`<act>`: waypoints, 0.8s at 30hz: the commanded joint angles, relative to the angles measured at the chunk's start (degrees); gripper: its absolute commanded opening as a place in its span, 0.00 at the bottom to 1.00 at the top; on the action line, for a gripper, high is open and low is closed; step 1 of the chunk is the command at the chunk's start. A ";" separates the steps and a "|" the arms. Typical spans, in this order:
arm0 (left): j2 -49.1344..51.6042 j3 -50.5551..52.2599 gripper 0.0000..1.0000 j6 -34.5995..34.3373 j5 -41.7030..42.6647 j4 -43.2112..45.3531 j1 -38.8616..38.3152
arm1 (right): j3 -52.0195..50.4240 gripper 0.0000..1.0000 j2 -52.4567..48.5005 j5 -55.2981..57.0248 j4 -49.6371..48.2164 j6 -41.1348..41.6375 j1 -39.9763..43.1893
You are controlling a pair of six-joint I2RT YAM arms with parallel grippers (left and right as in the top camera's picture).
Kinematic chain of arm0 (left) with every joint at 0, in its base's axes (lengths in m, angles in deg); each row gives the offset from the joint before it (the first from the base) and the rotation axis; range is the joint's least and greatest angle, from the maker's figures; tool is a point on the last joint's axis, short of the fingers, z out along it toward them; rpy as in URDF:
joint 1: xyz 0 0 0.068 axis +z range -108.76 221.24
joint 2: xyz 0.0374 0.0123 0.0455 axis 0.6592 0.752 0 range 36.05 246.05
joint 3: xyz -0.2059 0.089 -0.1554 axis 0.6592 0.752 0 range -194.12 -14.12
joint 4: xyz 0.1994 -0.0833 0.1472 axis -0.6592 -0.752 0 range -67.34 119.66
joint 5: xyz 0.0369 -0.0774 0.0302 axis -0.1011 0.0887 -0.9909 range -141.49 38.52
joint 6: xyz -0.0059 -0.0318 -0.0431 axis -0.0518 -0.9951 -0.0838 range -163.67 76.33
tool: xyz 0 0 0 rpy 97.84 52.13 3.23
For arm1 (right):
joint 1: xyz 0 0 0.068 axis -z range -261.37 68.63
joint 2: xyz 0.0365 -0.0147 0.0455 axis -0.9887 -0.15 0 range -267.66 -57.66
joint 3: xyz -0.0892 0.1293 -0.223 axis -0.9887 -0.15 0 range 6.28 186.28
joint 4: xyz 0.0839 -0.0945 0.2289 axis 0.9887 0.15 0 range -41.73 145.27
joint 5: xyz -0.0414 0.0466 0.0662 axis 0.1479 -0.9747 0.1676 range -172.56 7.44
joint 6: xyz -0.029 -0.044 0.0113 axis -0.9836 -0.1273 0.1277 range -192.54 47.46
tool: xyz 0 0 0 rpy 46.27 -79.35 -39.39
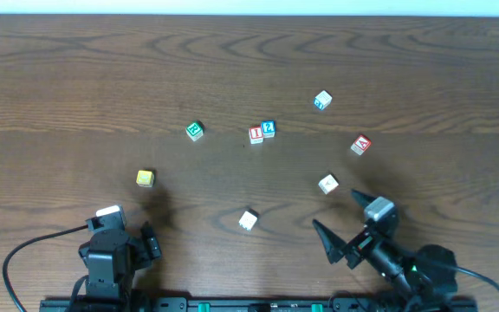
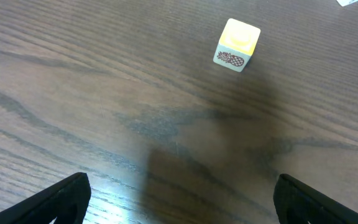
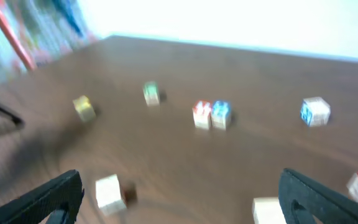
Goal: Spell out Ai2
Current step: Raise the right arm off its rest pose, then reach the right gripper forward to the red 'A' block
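Note:
Small letter cubes lie scattered on the dark wooden table (image 1: 76, 87). A red "1" block (image 1: 255, 134) touches a blue "2" block (image 1: 268, 128) at the middle. A red "A" block (image 1: 360, 145) lies at the right. A green block (image 1: 195, 130), a yellow block (image 1: 145, 178), a blue-marked white block (image 1: 322, 100) and two pale blocks (image 1: 328, 184) (image 1: 248, 220) lie around them. My right gripper (image 1: 343, 217) is open and empty near the front right, below the nearer pale block. My left gripper (image 1: 132, 227) is open and empty at the front left, with the yellow block (image 2: 237, 45) ahead of it.
The right wrist view is blurred; it shows the red and blue pair (image 3: 211, 114), the green block (image 3: 151, 93), the yellow block (image 3: 84, 107) and a pale block (image 3: 109, 190) between the fingers' span. Cables run along the front edge.

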 commanded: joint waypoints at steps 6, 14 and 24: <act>-0.61 0.17 0.95 0.63 0.00 -0.63 0.37 | -0.20 0.99 -2.91 5.18 -12.00 13.33 0.55; -0.61 0.17 0.95 0.61 0.00 -0.63 0.37 | 6.08 0.99 -22.99 12.31 -18.69 8.31 0.55; -0.61 0.17 0.95 0.61 0.00 -0.63 0.37 | 24.79 0.99 -54.58 16.11 -12.92 0.63 3.26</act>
